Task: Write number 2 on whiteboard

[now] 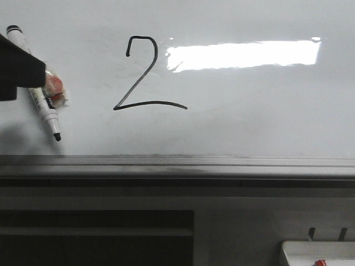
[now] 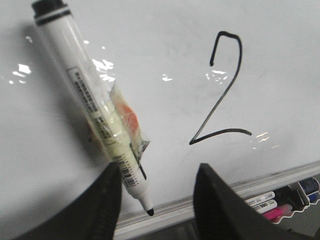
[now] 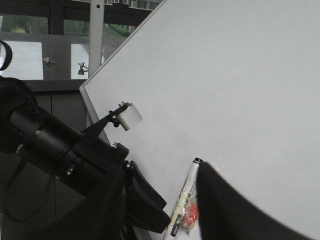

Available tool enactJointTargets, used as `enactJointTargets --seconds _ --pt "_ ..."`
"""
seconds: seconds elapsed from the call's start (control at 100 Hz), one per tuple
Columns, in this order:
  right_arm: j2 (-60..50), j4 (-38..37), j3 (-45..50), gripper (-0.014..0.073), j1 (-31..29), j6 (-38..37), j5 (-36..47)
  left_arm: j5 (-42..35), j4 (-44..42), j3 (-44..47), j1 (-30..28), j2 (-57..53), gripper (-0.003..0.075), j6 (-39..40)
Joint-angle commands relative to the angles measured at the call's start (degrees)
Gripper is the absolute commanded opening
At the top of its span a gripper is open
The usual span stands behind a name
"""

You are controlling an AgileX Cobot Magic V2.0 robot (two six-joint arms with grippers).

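Note:
The whiteboard (image 1: 249, 116) fills the front view, with a bright light reflection at the upper right. A black number 2 (image 1: 141, 75) is drawn on it left of centre, and it also shows in the left wrist view (image 2: 222, 95). A white marker (image 1: 41, 97) with a black tip pointing down lies against the board at the far left, with an orange pad in clear wrap on its side. My left gripper (image 2: 157, 192) is open. The marker (image 2: 95, 110) lies between its fingers. My right gripper (image 3: 160, 210) is open and empty, away from the board.
The grey metal rail (image 1: 177, 166) runs along the board's bottom edge. A small white tray (image 1: 316, 252) with a red item sits at the lower right. Spare markers (image 2: 280, 202) lie below the rail. The left arm (image 3: 60, 145) shows in the right wrist view.

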State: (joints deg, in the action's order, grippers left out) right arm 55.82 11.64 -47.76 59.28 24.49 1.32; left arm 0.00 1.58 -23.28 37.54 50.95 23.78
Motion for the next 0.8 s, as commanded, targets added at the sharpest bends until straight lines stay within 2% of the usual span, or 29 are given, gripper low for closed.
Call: enactJointTargets --seconds 0.0,0.03,0.05,0.2,0.3,0.42,0.64,0.79 --pt "-3.1 -0.1 -1.9 -0.0007 0.0 0.3 4.2 -1.7 -1.6 -1.5 -0.1 -4.2 0.0075 0.4" --pt "-4.1 -0.1 -1.7 -0.0078 0.0 0.3 4.3 -1.5 -2.2 -1.5 -0.1 -5.7 0.0008 0.4" --pt "-4.7 -0.1 -1.4 -0.0075 0.0 0.3 4.5 -1.6 -2.5 -1.4 -0.1 -6.9 -0.0020 0.3" --pt "-10.3 -0.8 3.0 -0.0070 0.0 2.2 7.3 -1.6 -7.0 -1.1 -0.1 -15.2 -0.0020 0.2" --pt "-15.8 -5.1 9.4 -0.0070 0.0 3.5 12.7 -1.6 -13.9 0.3 -0.1 -20.0 -0.0020 0.1" --pt "-23.5 -5.0 18.0 -0.0070 0.0 3.5 17.7 -1.7 -17.0 3.4 -0.1 -26.2 -0.0020 0.1" --pt "-36.9 -4.9 31.9 -0.0070 0.0 3.5 18.0 -1.9 -26.1 8.8 -0.1 -37.7 -0.0020 0.1" --pt "-42.2 -4.8 36.4 -0.0071 0.0 3.5 17.9 -2.0 -25.1 9.2 -0.1 -41.4 -0.0020 0.5"
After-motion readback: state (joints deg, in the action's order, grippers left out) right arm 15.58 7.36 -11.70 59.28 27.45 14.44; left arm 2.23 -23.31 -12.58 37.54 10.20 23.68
